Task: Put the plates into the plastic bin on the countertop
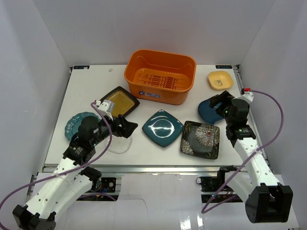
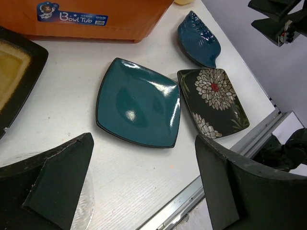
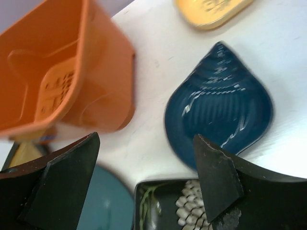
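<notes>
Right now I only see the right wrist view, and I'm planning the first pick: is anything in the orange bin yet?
Observer: No, the plastic bin holds no plates.
Operator: Where's the left gripper?
Observer: The left gripper is open, partly over the clear glass plate, facing the teal square plate.
Operator: Any plate I can't see?
Observer: A teal scalloped plate lies far left, partly under the left arm.

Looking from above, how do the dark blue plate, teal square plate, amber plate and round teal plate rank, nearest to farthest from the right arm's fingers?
1. dark blue plate, right side, just under the right fingers.
2. teal square plate, centre.
3. amber plate, left of centre.
4. round teal plate, far left.
</notes>
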